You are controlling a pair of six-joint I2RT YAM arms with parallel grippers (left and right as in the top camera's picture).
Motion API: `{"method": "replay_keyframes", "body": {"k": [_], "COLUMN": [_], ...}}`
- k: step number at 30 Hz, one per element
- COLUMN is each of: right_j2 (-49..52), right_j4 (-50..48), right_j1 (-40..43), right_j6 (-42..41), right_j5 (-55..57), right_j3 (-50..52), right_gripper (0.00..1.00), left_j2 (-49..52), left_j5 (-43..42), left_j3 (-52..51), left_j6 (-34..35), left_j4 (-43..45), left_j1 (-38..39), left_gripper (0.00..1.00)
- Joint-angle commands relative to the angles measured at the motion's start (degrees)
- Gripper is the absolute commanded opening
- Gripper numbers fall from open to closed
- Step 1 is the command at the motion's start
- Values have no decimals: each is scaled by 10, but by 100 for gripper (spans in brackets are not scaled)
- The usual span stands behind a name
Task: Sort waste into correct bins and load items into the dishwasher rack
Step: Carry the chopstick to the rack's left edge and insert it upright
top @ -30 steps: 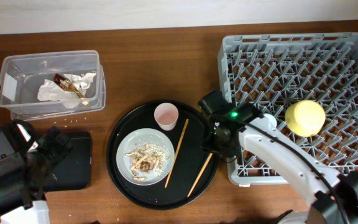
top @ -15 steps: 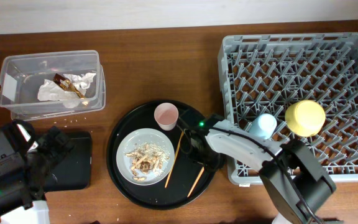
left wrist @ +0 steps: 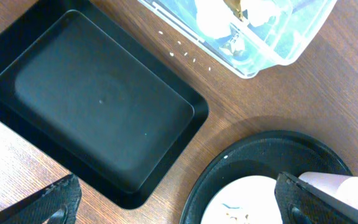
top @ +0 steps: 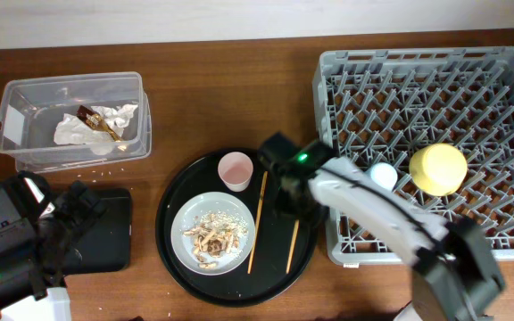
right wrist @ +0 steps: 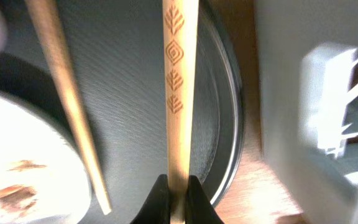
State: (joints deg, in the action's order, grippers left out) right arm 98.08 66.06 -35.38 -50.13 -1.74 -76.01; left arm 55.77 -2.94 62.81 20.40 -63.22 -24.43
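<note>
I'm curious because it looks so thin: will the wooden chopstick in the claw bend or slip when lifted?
Probably stays stiff: the chopstick looks like straight solid wood. It might swivel, since the right gripper pinches it at just one narrow spot. Likely very light, being so slender.

A reddish-brown wooden table point(top: 221, 98) with fine grain fills the view, evenly lit; a pale off-white strip point(top: 150, 18) borders its far edge.

A: Gap between round black tray point(top: 169, 192) and grey lattice plastic rack point(top: 418, 58)?
B: Blocked: right arm point(top: 373, 209) lies across it. The wooden table point(top: 194, 116) between tray and clear rectangular plastic tub point(top: 71, 80) is open, maybe some crumbs point(top: 105, 166).
</note>
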Motion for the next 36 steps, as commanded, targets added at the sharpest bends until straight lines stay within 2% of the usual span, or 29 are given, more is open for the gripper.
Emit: {"method": "replay_keyframes", "body": {"k": [1, 6, 12, 17, 18, 20, 21, 23, 26, 29, 30, 33, 36], "right_j2": [-82, -118, -49, 27, 37, 46, 42, 29, -5, -50, -59, -65, -55], "right_j4": [19, -26, -195, -263, -265, -262, -257, -228, -160, -114, -113, -115, -144], "right_j1": [60, 162, 214, 216, 216, 216, 216, 216, 215, 215, 216, 216, 216], "right_j6": [148, 272, 346, 364, 364, 364, 364, 364, 364, 363, 363, 362, 331], "right_j5": [49, 183, 178, 148, 141, 139, 136, 108, 33, -19, -10, 11, 103], "right_j3": [-79, -94, -93, -93, -93, -93, -93, -95, -108, -110, -110, -110, -110], "right_gripper": [4, 4, 4, 4, 11, 48, 62, 78, 88, 93, 98, 98, 98], "left_j2": [-1, -1, -1, -1, -1, -1, -1, -1, -1, -1, -1, -1, -1], "left_j5": [4, 4, 4, 4, 4, 4, 4, 4, 4, 4, 4, 4, 4], "left_j3": [8, 8, 8, 8, 8, 8, 8, 8, 8, 8, 8, 8, 8], "left_j6": [-1, -1, -1, -1, -1, -1, -1, -1, -1, -1, -1, -1, -1], "left_j4": [1, 1, 1, 1, 1, 1, 1, 1, 1, 1, 1, 1, 1], "left_j1": [-3, -3, -3, -3, -3, -3, -3, -3, -3, -3, -3, -3, -3], "left_gripper": [99, 99, 99, 99, 99, 99, 99, 99, 99, 99, 99, 99, 99]}}
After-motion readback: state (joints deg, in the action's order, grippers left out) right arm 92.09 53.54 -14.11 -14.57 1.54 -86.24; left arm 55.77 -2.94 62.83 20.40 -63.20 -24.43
